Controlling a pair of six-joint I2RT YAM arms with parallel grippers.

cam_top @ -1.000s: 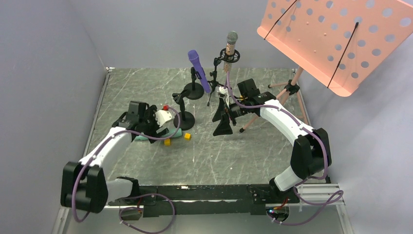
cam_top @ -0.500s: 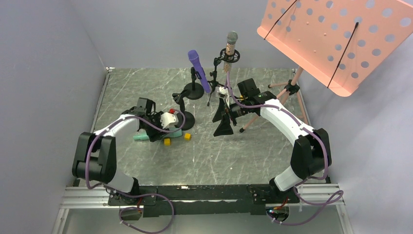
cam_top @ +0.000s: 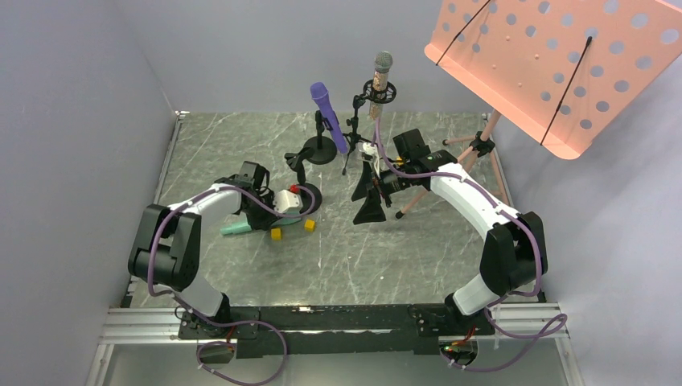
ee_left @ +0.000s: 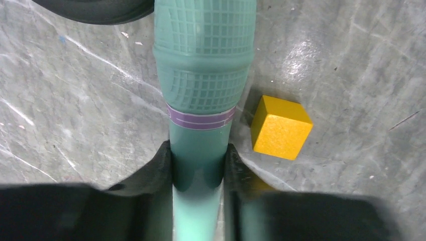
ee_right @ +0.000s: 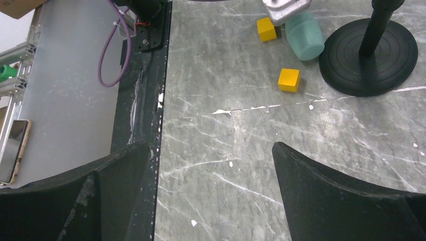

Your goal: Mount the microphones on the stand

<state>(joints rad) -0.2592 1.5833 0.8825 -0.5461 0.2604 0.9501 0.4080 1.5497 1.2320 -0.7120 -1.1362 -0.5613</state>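
grey marbled table (cam_top: 402,257) carries the teal-green rubbery microphone (ee_left: 203,60), lying flat with its grid-textured head near a matte yellow cube (ee_left: 280,127). left claw (ee_left: 198,170), wide a second ago, now pinches its smooth handle; right claw (ee_right: 211,201) stays wide.

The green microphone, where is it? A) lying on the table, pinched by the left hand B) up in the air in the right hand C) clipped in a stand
A: the left wrist view shows the green microphone flat on the table, with the left hand closed on its handle.
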